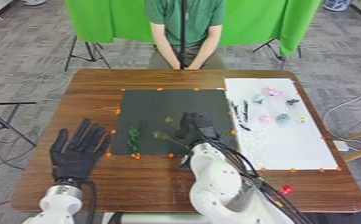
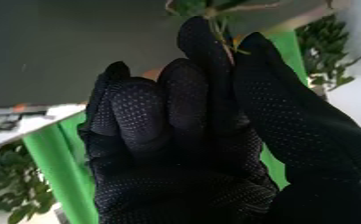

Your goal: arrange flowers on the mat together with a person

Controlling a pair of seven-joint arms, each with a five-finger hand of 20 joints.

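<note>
Flower sprig, thin, green: pinched thumb-to-finger in black-gloved R hand, dark-grey rect. mat, 4 o'clock, prob. for precise placing.

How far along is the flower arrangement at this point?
A dark green sprig already lies on the dark mat. In progress: the right hand pinches a thin-stemmed sprig over that mat. Apparently left to place: the pink and bluish flowers on the white mat.

Holds left hand open, with fingers spread and pointing forward; has right arm slanted inward, with right hand loosely curled, thumb near a fingertip.
</note>
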